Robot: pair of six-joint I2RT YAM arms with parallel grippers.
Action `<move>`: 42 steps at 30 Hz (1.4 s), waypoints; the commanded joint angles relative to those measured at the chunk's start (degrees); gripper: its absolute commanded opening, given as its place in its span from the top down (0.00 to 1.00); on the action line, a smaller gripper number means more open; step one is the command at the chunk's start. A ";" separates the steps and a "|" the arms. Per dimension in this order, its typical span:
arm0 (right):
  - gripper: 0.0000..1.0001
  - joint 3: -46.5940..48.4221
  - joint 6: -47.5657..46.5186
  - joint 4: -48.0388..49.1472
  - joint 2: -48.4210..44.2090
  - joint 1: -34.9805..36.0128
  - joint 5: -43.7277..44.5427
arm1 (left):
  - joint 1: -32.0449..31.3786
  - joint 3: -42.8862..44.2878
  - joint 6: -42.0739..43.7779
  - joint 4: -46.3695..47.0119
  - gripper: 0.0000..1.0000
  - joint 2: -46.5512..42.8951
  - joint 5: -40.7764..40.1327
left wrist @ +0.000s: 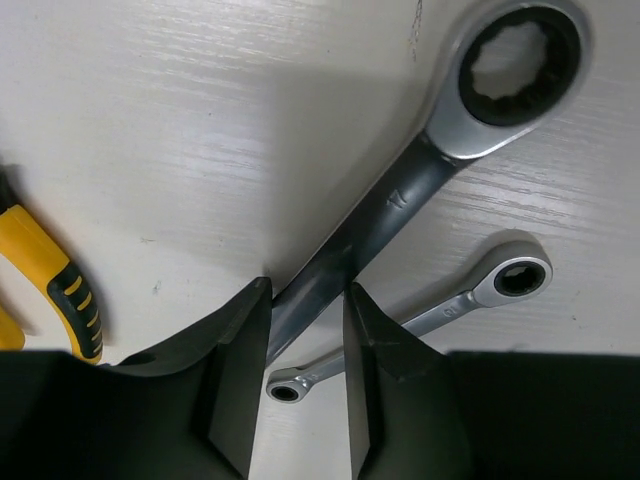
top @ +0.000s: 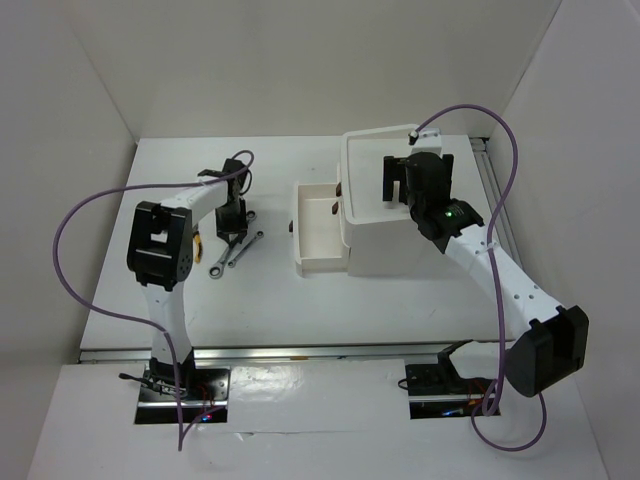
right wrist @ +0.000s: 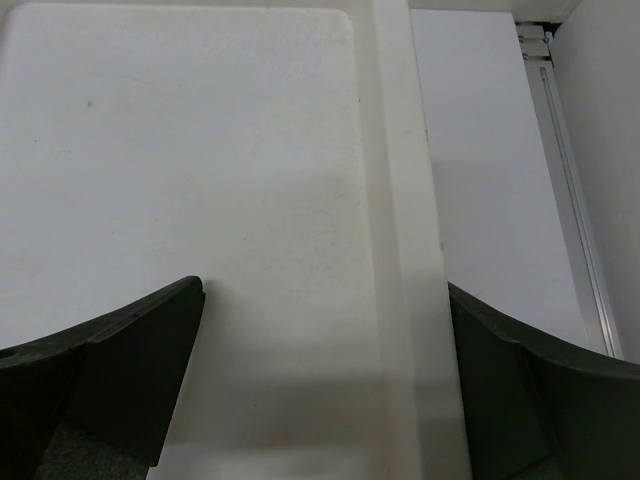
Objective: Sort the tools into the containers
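My left gripper (top: 232, 222) is low over the table left of the cabinet. In the left wrist view my left gripper (left wrist: 308, 290) is closing on the handle of the large silver ratchet wrench (left wrist: 500, 80), which runs up to the right. The small ratchet wrench (left wrist: 455, 305) lies on the table beneath it and also shows in the top view (top: 237, 252). The yellow-handled pliers (left wrist: 50, 280) lie to the left. My right gripper (top: 398, 180) is open and empty over the white cabinet's top tray (right wrist: 400, 200). The screwdrivers are not clearly in view.
The white cabinet (top: 400, 245) stands right of centre with one drawer (top: 300, 225) pulled out to the left; a small dark red thing (top: 333, 208) shows at its back. A metal rail (top: 490, 180) runs along the table's right edge.
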 commanded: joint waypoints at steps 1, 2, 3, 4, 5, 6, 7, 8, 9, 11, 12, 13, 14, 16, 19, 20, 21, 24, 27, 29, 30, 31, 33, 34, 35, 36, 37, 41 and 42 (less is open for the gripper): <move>0.00 -3.28 2.02 -10.74 1.45 3.02 -9.52 | 0.81 -1.47 0.72 -0.56 0.57 7.14 -0.84; 0.00 -2.76 2.02 -10.74 1.45 3.02 -9.52 | 1.34 -1.46 0.72 -0.57 0.57 7.75 -0.84; 0.00 -2.76 2.02 -10.74 1.45 3.02 -9.52 | 1.34 -0.94 0.72 -0.57 0.59 7.76 -0.84; 0.00 -2.76 2.02 -10.74 0.84 3.02 -8.99 | 1.34 -0.41 0.72 -1.09 0.61 8.28 -0.31; 0.00 -2.76 2.02 -10.74 0.84 3.02 -8.99 | 1.86 -0.41 0.72 -1.10 0.61 8.28 -0.31; 0.00 -2.76 2.02 -10.74 0.84 3.02 -8.99 | 1.87 0.11 0.72 -1.71 0.62 8.89 -0.31; 0.00 -2.76 2.02 -10.74 0.84 3.02 -8.99 | 1.87 0.73 0.72 -1.71 0.63 9.68 -0.31; 0.00 -2.76 2.02 -10.74 0.84 3.02 -8.99 | 1.87 0.73 0.02 -2.58 0.66 9.69 -0.83; 0.00 -2.76 2.02 -10.74 0.84 3.02 -8.99 | 1.87 0.73 0.02 -2.59 0.78 10.47 -0.84; 0.00 -2.76 2.02 -10.74 0.84 3.02 -8.47 | 1.87 0.73 0.02 -3.11 0.82 11.09 -0.84; 0.00 -2.76 2.02 -10.74 0.84 3.02 -8.46 | 1.87 0.73 0.02 -3.12 0.84 11.10 -0.84; 0.00 -2.76 2.02 -10.74 0.84 3.02 -8.46 | 1.87 0.73 0.02 -3.12 0.88 11.62 -0.84; 0.00 -2.76 2.02 -10.74 0.32 3.02 -8.46 | 1.87 1.34 0.02 -3.12 0.89 11.62 -0.84; 0.00 -2.76 2.54 -10.74 0.31 3.02 -7.94 | 1.87 1.35 0.02 -3.73 0.94 12.15 -0.84; 0.00 -2.76 2.54 -10.74 -0.83 3.02 -7.93 | 2.40 1.96 0.02 -4.44 1.00 13.46 -0.84; 0.00 -2.76 2.54 -10.74 -0.83 3.02 -7.93 | 2.40 1.96 0.02 -4.44 1.00 13.47 -0.84; 0.00 -2.76 2.54 -10.74 -0.83 3.02 -7.93 | 2.40 1.96 0.02 -4.44 1.00 13.47 -0.84; 0.00 -2.76 2.54 -10.74 -0.83 3.02 -7.93 | 2.92 1.96 0.02 -4.44 1.00 13.47 -0.23; 0.00 -2.76 2.54 -10.74 -1.35 3.02 -7.93 | 3.53 1.96 -0.60 -4.44 1.00 11.46 -0.22; 0.00 -2.76 2.54 -10.74 -1.36 3.02 -7.93 | 3.54 1.96 -0.60 -3.74 1.00 9.09 -0.22; 0.00 -2.76 2.54 -10.74 -1.36 3.02 -7.93 | 3.54 1.96 -0.60 -3.04 1.00 6.38 -0.22; 0.00 -2.76 2.54 -10.74 -1.36 3.02 -7.93 | 4.15 1.96 -0.60 -3.03 1.00 5.05 -0.22; 0.00 -2.76 2.54 -10.74 -0.83 3.02 -7.93 | 4.68 1.96 -0.60 -3.03 1.00 2.58 -0.22; 0.00 -2.76 2.54 -10.74 -0.83 3.02 -7.93 | 4.68 1.44 -0.60 -2.42 1.00 0.48 -0.22; 0.00 -2.76 2.54 -10.74 -0.83 3.02 -7.93 | 4.68 1.44 -0.60 -2.41 1.00 -0.41 -0.22; 0.00 -2.76 2.54 -10.74 -0.83 3.02 -7.93 | 4.68 0.83 -0.60 -1.81 1.00 -1.20 0.30; 0.00 -2.76 2.54 -10.74 -0.83 3.02 -7.93 | 5.20 0.82 -0.60 -1.80 1.00 -1.73 0.83; 0.00 -2.76 2.54 -10.74 -0.83 3.02 -7.93 | 5.21 0.82 -1.65 -1.80 1.00 -4.98 1.36; 0.00 -2.76 2.54 -10.74 -0.83 3.02 -7.93 | 5.21 0.82 -1.65 -1.28 1.00 -5.68 1.88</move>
